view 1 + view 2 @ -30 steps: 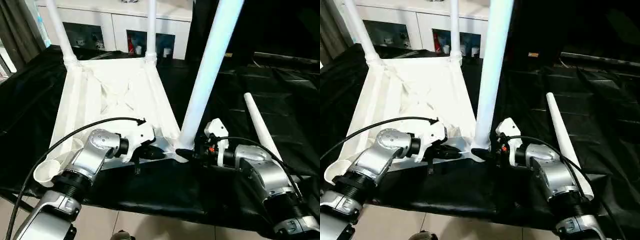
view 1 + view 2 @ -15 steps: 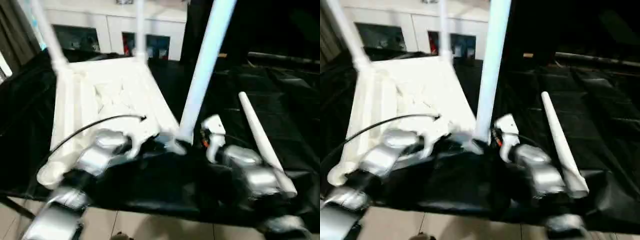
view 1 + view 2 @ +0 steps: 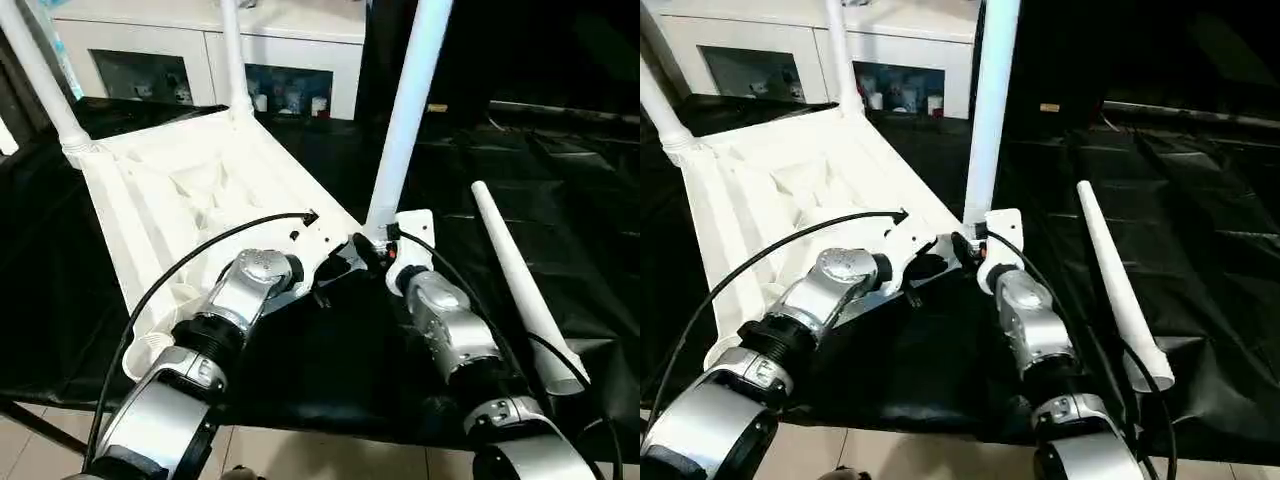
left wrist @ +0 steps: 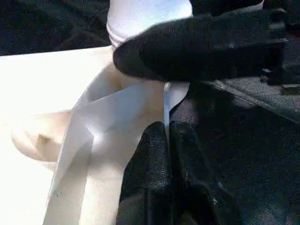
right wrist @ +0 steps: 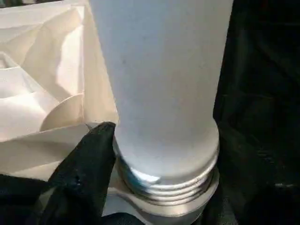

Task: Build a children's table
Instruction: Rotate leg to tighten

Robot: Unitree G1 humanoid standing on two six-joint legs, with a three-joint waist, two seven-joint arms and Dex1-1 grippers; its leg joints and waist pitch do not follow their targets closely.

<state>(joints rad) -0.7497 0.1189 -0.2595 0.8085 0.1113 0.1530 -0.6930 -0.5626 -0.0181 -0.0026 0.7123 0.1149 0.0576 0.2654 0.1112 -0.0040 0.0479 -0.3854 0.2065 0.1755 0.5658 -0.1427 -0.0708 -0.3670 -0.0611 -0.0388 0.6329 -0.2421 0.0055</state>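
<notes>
The children's table lies upside down on the black cloth, its white ribbed tabletop (image 3: 180,190) turned at an angle. Two legs (image 3: 40,80) (image 3: 232,60) stand in the far corner sockets. A third leg (image 3: 405,110) rises from the near right socket, threads showing at its base (image 5: 164,183). My right gripper (image 3: 368,250) is shut around that base, one finger (image 5: 89,159) touching it. My left gripper (image 4: 168,136) is shut on the tabletop's thin rim beside that corner. A loose fourth leg (image 3: 520,280) lies to the right.
A white glass-door cabinet (image 3: 290,60) stands behind the black-draped table (image 3: 560,160). An open corner socket (image 3: 725,345) sits at the near left, by my left forearm. Tiled floor (image 3: 30,450) shows below the table's front edge.
The view has shifted. The tabletop now sits turned, its far end swung left. My right forearm has come round from the leg's right side to its front; both grips stay on.
</notes>
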